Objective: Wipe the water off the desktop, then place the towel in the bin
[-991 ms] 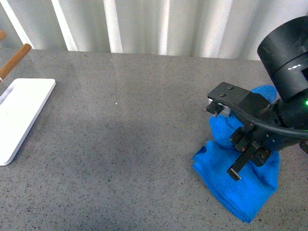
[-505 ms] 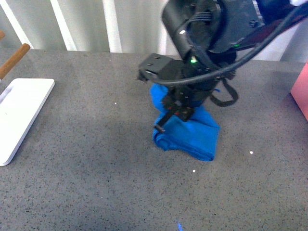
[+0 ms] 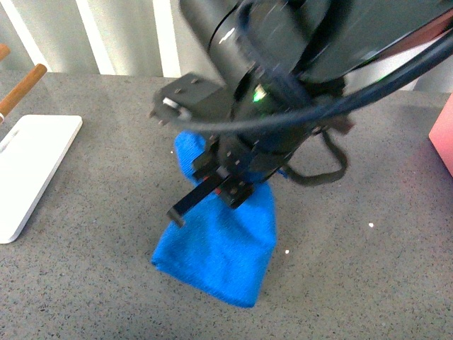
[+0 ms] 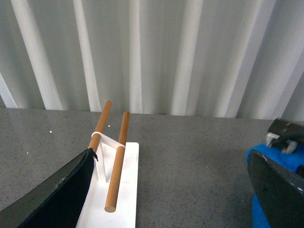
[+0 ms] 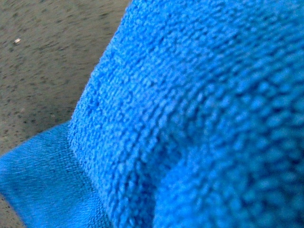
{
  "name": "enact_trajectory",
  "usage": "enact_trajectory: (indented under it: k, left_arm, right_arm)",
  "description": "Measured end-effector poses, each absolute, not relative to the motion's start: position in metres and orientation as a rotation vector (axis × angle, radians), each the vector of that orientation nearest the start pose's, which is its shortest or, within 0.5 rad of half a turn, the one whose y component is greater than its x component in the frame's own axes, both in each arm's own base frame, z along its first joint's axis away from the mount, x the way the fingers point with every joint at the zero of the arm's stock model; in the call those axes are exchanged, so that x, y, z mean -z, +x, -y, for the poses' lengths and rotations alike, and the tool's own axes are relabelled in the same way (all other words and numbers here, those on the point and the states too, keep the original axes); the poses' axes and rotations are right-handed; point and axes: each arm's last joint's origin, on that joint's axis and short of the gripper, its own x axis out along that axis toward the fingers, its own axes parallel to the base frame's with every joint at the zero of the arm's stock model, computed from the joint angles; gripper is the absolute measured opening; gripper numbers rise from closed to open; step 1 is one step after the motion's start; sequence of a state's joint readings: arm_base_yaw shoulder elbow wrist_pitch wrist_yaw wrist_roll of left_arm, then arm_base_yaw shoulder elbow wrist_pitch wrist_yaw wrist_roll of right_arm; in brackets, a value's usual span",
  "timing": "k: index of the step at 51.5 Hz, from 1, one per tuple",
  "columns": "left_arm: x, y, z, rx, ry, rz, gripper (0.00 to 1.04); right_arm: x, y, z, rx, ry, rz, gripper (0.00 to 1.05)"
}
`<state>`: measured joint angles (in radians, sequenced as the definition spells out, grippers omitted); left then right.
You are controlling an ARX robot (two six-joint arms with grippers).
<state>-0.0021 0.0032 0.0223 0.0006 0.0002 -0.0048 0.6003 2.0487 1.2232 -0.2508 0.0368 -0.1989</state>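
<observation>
Front view: a second ago my right gripper [image 3: 212,191] and the towel [image 3: 219,248] were at the far right of the desktop [image 3: 106,283]; half a second ago they were mid-table; now they sit further left and nearer me, closer to the white tray [image 3: 28,170]. The cloth trails in a longer wedge than before. My right arm crosses the top of the picture, blurred, wrist pitched down, jaws clenched on the towel's raised fold while the rest lies on the stone. A pale speck in the stone shows well to the right of the cloth. A pink edge [image 3: 446,134] shows at the far right.

Left wrist view: my left gripper [image 4: 170,154] hangs above the desktop [image 4: 199,171] with its jaws spread wide, holding nothing. Between them I see the tray's rack of wooden rods [image 4: 116,161], and beside one jaw a corner of the blue towel [image 4: 285,159].

Right wrist view: ribbed towel [image 5: 190,118] fills nearly everything; a strip of speckled desktop [image 5: 42,57] shows past it, my fingers unseen
</observation>
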Motion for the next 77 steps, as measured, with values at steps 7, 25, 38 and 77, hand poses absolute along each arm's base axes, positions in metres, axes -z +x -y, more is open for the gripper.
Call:
enact_trajectory:
  k: [7, 25, 38, 77]
  left_arm:
    - [-0.171, 0.096, 0.0, 0.002, -0.005, 0.02, 0.98]
    - [-0.171, 0.096, 0.0, 0.002, -0.005, 0.02, 0.98]
    - [-0.171, 0.096, 0.0, 0.002, -0.005, 0.02, 0.98]
    - [-0.171, 0.096, 0.0, 0.002, -0.005, 0.02, 0.98]
  right_arm:
    - [-0.163, 0.33, -0.191, -0.405, -0.501, -0.896, 0.06]
    - [-0.308, 0.326, -0.082, 0.13, -0.48, -0.787, 0.06]
    - [-0.314, 0.319, 0.02, 0.341, -0.376, -0.981, 0.06]
    - [-0.258, 0.322, 0.079, 0.375, -0.337, -1.07, 0.06]
